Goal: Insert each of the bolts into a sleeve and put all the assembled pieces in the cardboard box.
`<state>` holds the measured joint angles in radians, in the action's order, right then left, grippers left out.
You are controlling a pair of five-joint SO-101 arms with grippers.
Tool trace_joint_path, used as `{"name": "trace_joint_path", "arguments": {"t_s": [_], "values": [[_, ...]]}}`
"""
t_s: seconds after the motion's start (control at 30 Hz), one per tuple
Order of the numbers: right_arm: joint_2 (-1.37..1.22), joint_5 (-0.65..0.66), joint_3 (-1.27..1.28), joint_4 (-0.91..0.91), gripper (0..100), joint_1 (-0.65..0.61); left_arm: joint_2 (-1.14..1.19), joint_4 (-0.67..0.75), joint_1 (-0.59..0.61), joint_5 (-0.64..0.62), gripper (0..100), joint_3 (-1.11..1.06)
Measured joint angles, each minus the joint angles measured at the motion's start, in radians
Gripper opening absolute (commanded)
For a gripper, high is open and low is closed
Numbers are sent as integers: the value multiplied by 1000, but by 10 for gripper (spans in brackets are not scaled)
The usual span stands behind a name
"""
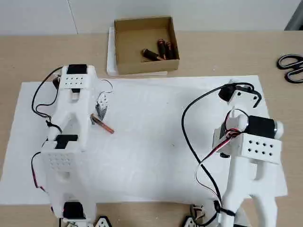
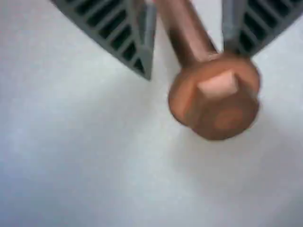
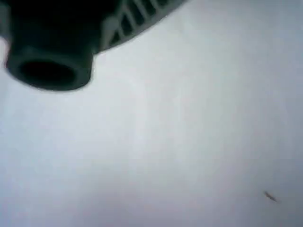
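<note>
My left gripper (image 2: 189, 28) is shut on the shaft of a copper bolt (image 2: 215, 97), whose hex head points toward the camera just above the white sheet. From above, that bolt (image 1: 103, 124) slants out below the left gripper (image 1: 100, 112) at the sheet's left side. A black sleeve (image 3: 49, 64) hangs over the sheet with its open end showing, gripped by my right gripper (image 3: 66, 28) beside a grey finger (image 3: 137, 19). The right arm (image 1: 248, 137) stands at the sheet's right side. At the back, the cardboard box (image 1: 124, 47) holds several dark assembled pieces (image 1: 162, 51).
A white paper sheet (image 1: 156, 156) covers the table between the arms. The box rests on a white pad (image 1: 111, 56). Scissors (image 1: 291, 67) lie at the far right edge. Black cables (image 1: 187, 132) loop off the right arm.
</note>
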<state>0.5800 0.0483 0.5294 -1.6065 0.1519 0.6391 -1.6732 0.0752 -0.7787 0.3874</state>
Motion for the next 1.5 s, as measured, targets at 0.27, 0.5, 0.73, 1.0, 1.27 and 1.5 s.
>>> {"name": "trace_joint_path", "arguments": {"t_s": [0.27,0.5,0.73,1.0,1.27,1.5], "values": [[0,0,0,0,3,0,68,25,-3,-9,93,17],[0,0,0,12,3,0,80,38,-9,-9,6,25],[0,0,0,23,3,0,103,11,-14,-14,6,83],[8,0,-18,40,3,0,135,-57,-9,-8,6,327],[8,0,-150,28,3,-9,114,-61,-15,-12,6,528],[9,0,-173,23,3,-175,-57,-68,-110,77,6,535]]}}
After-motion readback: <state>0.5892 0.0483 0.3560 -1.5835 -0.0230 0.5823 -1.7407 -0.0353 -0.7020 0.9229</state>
